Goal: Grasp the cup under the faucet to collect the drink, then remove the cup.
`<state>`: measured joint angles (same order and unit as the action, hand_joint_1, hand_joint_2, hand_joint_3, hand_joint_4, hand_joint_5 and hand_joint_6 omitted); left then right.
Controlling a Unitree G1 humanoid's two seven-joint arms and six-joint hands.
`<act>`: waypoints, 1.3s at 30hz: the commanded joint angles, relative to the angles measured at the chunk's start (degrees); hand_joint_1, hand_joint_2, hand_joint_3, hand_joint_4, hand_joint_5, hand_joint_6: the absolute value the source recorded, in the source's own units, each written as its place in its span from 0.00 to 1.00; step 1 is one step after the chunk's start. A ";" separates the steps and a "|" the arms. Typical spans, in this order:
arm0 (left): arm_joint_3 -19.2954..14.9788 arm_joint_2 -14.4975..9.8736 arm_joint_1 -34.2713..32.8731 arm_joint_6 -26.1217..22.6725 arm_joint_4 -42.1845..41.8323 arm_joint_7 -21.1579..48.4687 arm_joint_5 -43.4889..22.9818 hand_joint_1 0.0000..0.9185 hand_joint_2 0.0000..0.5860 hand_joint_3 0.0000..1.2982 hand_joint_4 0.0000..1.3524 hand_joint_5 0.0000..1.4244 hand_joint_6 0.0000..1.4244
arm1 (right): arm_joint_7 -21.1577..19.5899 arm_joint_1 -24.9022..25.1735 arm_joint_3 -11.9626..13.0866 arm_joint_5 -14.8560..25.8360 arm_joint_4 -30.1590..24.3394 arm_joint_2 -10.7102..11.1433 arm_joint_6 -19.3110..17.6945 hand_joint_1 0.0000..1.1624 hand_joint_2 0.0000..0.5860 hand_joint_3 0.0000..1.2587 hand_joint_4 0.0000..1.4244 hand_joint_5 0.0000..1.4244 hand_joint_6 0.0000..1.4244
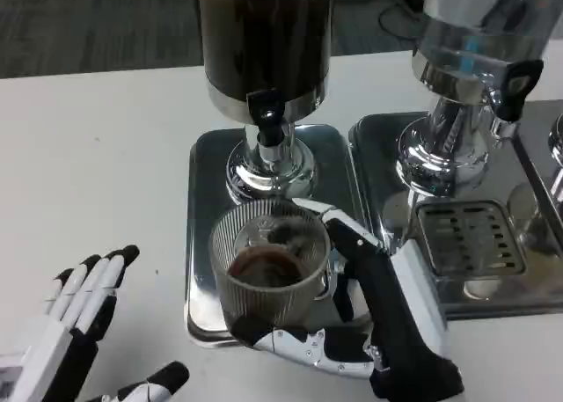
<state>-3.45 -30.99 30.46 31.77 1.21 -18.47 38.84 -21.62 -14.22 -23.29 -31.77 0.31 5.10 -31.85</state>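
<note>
Ribbed cup [268,266] gripped by right robot hand [352,318] in front of faucet [266,120]; left robot hand [79,332] spread.

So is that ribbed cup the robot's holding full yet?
Partly full: the ribbed cup, upright in front of the black faucet in the right hand, shows dark drink well below its rim.
</note>
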 commanded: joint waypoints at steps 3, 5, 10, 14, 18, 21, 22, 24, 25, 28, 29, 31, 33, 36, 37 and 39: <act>-0.97 -0.24 4.54 -1.98 -3.39 1.07 0.48 0.00 0.16 0.00 0.00 0.00 0.00 | 1.36 -1.15 -0.60 0.28 -1.64 0.53 -3.49 0.82 0.25 0.42 0.45 0.66 0.96; -1.36 -0.32 5.80 -2.08 -3.88 0.78 0.69 0.00 0.15 0.00 0.00 0.00 0.00 | 0.83 -2.08 -1.48 -0.38 -1.14 0.34 -4.64 0.82 0.26 0.42 0.45 0.66 0.97; -1.87 -0.03 7.18 -2.30 -4.73 0.13 1.25 0.00 0.14 0.00 0.00 0.00 0.00 | -0.44 -2.43 -1.00 -2.81 -2.82 0.23 -5.97 0.80 0.28 0.42 0.45 0.66 0.97; -2.48 0.47 8.25 -2.61 -5.68 -0.37 1.75 0.00 0.14 0.00 0.00 0.00 0.00 | 0.14 -2.72 -0.76 -2.40 -3.07 -0.19 -5.66 0.80 0.28 0.43 0.45 0.66 0.97; -2.77 0.90 8.85 -2.74 -6.24 -0.40 2.30 0.00 0.14 0.00 0.00 0.00 0.00 | 0.43 -2.98 -0.34 -2.31 -3.27 0.07 -5.55 0.80 0.28 0.44 0.45 0.67 0.97; -2.09 1.97 8.62 -3.42 -6.63 -0.08 2.70 0.00 0.14 0.00 0.00 0.00 0.00 | 0.80 -2.99 0.51 -1.09 -3.04 0.40 -5.65 0.80 0.28 0.44 0.46 0.67 0.97; -2.03 2.11 8.50 -3.47 -6.50 -0.06 2.68 0.00 0.14 0.00 0.00 0.00 0.00 | 0.82 -2.94 0.66 -0.75 -2.78 0.20 -5.55 0.80 0.28 0.44 0.46 0.67 0.97; -2.33 1.92 8.37 -3.30 -6.14 0.17 2.37 0.00 0.14 0.00 0.00 0.00 0.00 | 0.02 -2.82 0.87 -1.44 -2.81 -0.30 -5.70 0.80 0.28 0.44 0.46 0.67 0.97; -2.52 1.71 8.34 -3.53 -6.33 0.52 2.48 0.00 0.14 0.00 0.00 0.00 0.00 | 0.03 -2.77 0.82 -1.60 -2.85 -0.40 -5.75 0.80 0.28 0.44 0.46 0.67 0.97; -2.79 1.48 8.26 -4.07 -6.67 0.93 2.68 0.00 0.14 0.00 0.00 0.00 0.00 | 0.38 -2.87 0.92 -1.51 -2.85 -0.11 -6.01 0.80 0.28 0.44 0.46 0.67 0.97; -2.94 1.41 8.12 -4.12 -6.60 0.89 2.55 0.00 0.15 0.00 0.00 0.00 0.00 | 0.56 -2.77 0.84 -1.35 -2.68 -0.20 -5.89 0.80 0.28 0.44 0.46 0.67 0.97; -2.82 1.47 7.90 -4.30 -6.69 1.02 2.50 0.00 0.15 0.00 0.00 0.00 0.00 | 0.51 -2.78 0.80 -0.95 -2.27 -0.40 -5.97 0.80 0.28 0.44 0.46 0.67 0.97; -2.57 1.51 7.85 -4.29 -6.69 1.24 2.38 0.00 0.15 0.00 0.00 0.00 0.00 | 0.21 -3.07 0.88 -1.12 -2.33 -0.56 -5.88 0.80 0.28 0.44 0.46 0.67 0.97; -2.42 1.48 7.79 -4.23 -6.56 1.32 2.40 0.00 0.15 0.00 0.00 0.00 0.00 | -0.67 -3.13 0.76 -3.03 -3.00 -0.47 -6.41 0.80 0.28 0.44 0.46 0.67 0.97; -2.44 1.41 7.74 -4.21 -6.55 1.32 2.49 0.00 0.15 0.00 0.00 0.00 0.00 | -0.78 -3.11 0.62 -3.54 -3.25 -0.46 -6.49 0.80 0.27 0.44 0.46 0.67 0.97; -2.43 1.44 7.60 -4.31 -6.65 1.42 2.47 0.00 0.15 0.00 0.00 0.00 0.00 | -0.26 -3.35 0.72 -2.03 -2.42 -0.90 -5.85 0.81 0.27 0.44 0.46 0.66 0.96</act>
<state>-5.95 -29.10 37.96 27.80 -4.88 -17.82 41.12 -20.76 -17.69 -22.48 -35.11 -0.72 5.13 -35.34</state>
